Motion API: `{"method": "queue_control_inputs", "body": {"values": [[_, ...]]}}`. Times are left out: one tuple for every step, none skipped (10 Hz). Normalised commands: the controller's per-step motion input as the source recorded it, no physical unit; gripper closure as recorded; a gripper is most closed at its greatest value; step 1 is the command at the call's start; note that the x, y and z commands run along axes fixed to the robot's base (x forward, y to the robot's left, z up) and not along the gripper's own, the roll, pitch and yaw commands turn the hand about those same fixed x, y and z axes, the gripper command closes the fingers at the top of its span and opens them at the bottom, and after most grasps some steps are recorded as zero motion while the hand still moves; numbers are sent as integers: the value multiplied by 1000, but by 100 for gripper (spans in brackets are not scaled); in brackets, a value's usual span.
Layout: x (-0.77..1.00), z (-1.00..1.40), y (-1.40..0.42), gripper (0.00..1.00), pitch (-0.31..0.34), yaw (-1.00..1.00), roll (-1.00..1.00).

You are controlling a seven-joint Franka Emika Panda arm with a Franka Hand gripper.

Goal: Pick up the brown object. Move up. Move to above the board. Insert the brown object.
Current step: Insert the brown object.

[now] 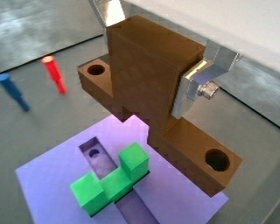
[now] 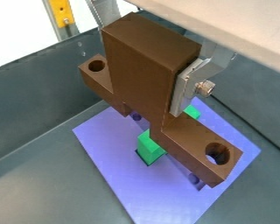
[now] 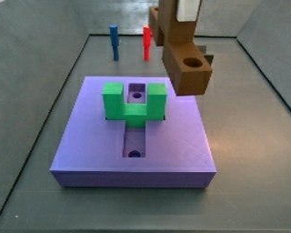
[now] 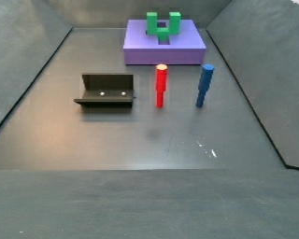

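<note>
My gripper (image 1: 152, 66) is shut on the upright block of the brown object (image 1: 136, 101), a T-shaped piece whose crossbar has a round hole near each end. One silver finger (image 1: 189, 87) shows on the block's side; the other is hidden behind it. Both wrist views show this, with the gripper (image 2: 149, 74) holding the brown object (image 2: 136, 96) in the air above the board (image 2: 108, 149). The lavender board (image 1: 49, 179) carries a green U-shaped block (image 1: 113, 179). In a side view the brown object (image 3: 185, 56) hangs above the far right of the board (image 3: 99, 136).
A red peg (image 4: 163, 86) and a blue peg (image 4: 205, 84) stand upright on the grey floor near the board (image 4: 139, 47). The dark fixture (image 4: 105, 91) stands to the left of them. Grey walls enclose the floor on all sides.
</note>
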Motion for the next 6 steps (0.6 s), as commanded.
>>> {"method": "queue_control_inputs", "body": {"values": [[66,-111,0,100,0,-51,0],[0,-174,0,100,0,-51,0],[0,-220,0,100,0,-11,0],[-154,-314,0,100,37,-174,-83],[-251,-351,0,100,0,-226,-277],[-214,-271,0,100,0,-249,-276]]}}
